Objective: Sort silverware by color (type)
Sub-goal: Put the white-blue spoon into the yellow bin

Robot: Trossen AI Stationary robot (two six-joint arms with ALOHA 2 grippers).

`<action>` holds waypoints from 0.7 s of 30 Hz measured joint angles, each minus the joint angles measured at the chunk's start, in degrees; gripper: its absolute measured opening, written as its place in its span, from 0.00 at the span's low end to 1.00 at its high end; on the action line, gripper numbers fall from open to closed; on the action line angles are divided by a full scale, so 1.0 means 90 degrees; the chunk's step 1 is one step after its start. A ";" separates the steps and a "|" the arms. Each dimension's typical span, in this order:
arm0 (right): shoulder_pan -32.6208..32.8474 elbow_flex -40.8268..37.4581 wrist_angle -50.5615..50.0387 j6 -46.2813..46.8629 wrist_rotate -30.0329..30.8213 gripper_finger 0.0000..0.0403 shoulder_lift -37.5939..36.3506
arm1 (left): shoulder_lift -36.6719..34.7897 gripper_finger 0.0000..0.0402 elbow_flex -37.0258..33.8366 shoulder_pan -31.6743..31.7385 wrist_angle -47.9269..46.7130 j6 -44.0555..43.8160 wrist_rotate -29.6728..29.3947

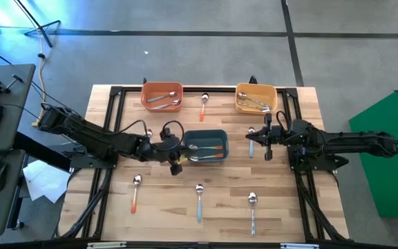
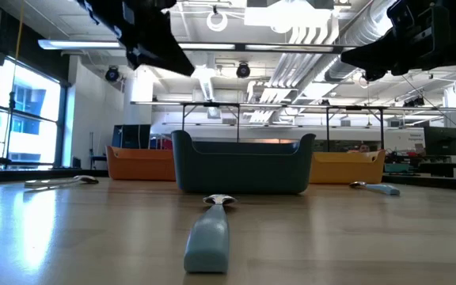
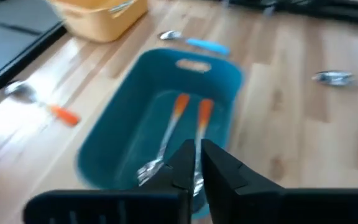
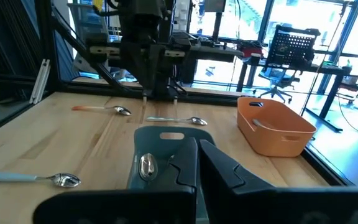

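A light blue spoon (image 2: 210, 234) lies nearest on the worktop (image 1: 164, 200), while the left gripper (image 1: 176, 163), fingers barely parted and empty, hovers above the dark blue bin (image 1: 206, 146) holding two orange-handled spoons (image 3: 178, 127); lift clear before reaching elsewhere, the right gripper (image 1: 267, 153) waiting closed.

Two black arms are seen, each built from long tubular segments with bulky joints. Thin black cables are looped in the air beside the left gripper (image 1: 175, 164) and the right gripper (image 1: 267, 147). Each gripper is ended by two dark, flat, wedge-shaped fingers (image 3: 225, 167).
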 joint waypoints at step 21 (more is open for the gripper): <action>0.0000 0.0002 0.0039 0.0001 0.0005 0.00 0.0012 | -0.1055 0.41 -0.0007 0.1017 -0.5119 -0.3590 0.1093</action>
